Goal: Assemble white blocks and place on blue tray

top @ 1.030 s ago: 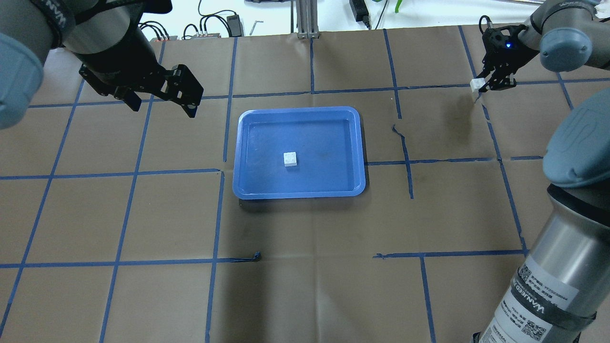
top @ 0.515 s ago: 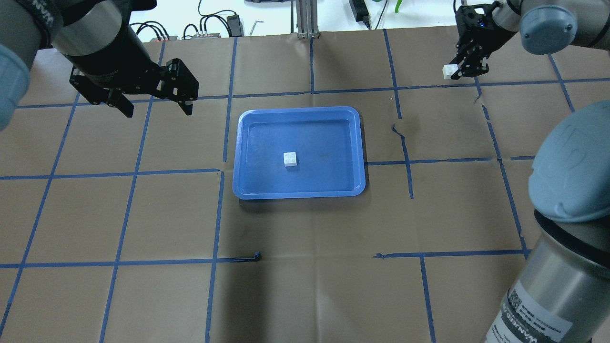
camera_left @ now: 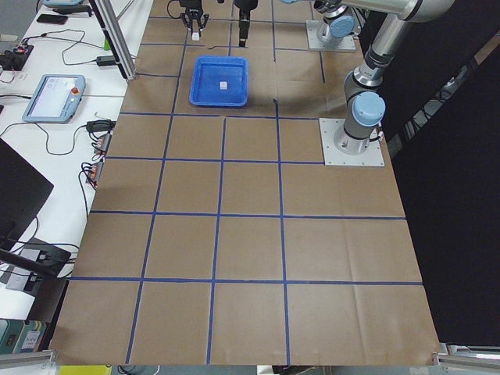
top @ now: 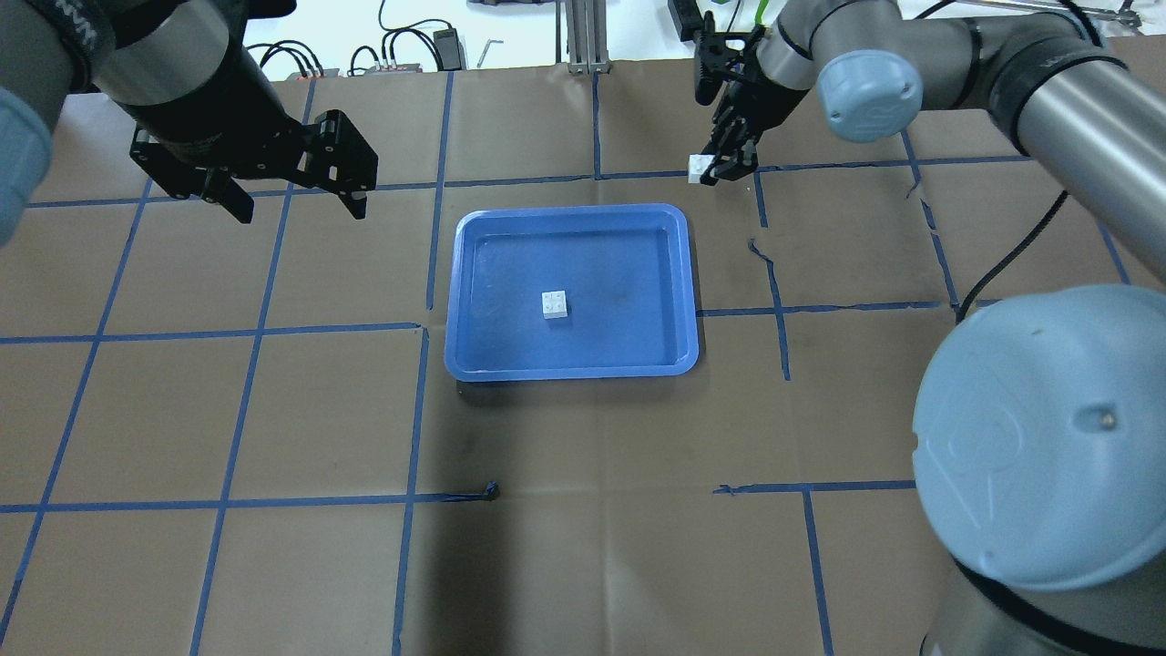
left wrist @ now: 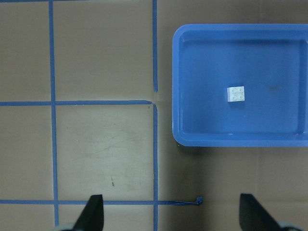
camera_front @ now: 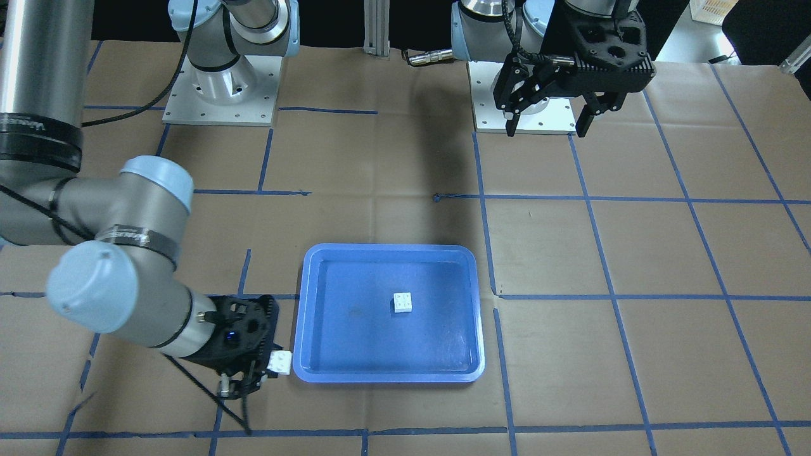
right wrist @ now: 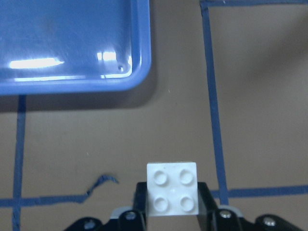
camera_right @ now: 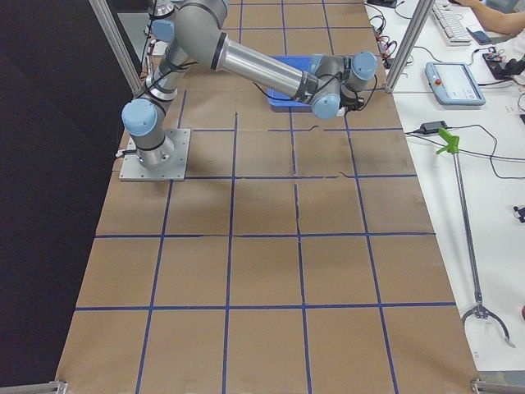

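Holding one white block (camera_front: 279,362) pinched in my right gripper (camera_front: 269,367), I am hovering in the front-facing view just outside the far right corner of the blue tray (camera_front: 386,378). The second white block (camera_front: 402,302) is lying studs up on the tray floor, near its middle. My left gripper (camera_front: 546,123) is hanging with its jaws spread wide and nothing between them, well apart from the tray on the left.

From overhead, the held block is showing at my right fingertips, just beyond that same tray corner, while my left gripper is gaping over the brown table (top: 273,410).

Both side views are showing the grippers too small for me to judge.

My left wrist camera is looking down on the tray with the loose block inside it, my fingertips (left wrist: 94,214) standing far apart at the bottom edge.

My right wrist camera is showing the gripped block's four studs facing the lens, the tray's rounded corner ahead and blue tape lines (right wrist: 211,96) beside it.
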### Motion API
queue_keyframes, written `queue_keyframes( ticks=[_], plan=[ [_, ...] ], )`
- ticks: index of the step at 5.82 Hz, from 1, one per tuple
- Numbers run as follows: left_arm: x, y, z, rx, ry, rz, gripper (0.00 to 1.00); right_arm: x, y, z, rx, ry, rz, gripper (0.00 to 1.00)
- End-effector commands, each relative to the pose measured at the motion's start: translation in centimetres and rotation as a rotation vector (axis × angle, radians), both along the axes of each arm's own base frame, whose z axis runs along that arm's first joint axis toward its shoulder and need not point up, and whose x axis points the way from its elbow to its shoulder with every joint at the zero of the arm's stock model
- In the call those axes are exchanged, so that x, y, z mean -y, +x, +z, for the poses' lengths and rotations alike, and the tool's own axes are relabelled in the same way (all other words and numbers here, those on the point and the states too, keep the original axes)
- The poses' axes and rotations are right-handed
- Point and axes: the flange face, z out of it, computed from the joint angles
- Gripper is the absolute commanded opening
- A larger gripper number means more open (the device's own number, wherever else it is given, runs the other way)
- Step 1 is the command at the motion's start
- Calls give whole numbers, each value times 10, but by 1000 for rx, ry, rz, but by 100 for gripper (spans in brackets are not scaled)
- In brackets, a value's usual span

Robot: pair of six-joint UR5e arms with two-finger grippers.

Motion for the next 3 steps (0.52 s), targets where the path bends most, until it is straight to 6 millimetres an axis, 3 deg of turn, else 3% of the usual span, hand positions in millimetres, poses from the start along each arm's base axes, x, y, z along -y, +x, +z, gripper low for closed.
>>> queue_keyframes(
  ticks=[1,2,3],
  plan=[
    [0,1,1,-2,-7,1,99,-45,91,-28,12,-21,-64,20],
    [2,4,0,-3,-7,9,99,-58,97,-44,15,-28,-81,20],
    [1,4,1,-3,-9,9,99,-102,92,-93,30,-52,-96,19]
  ],
)
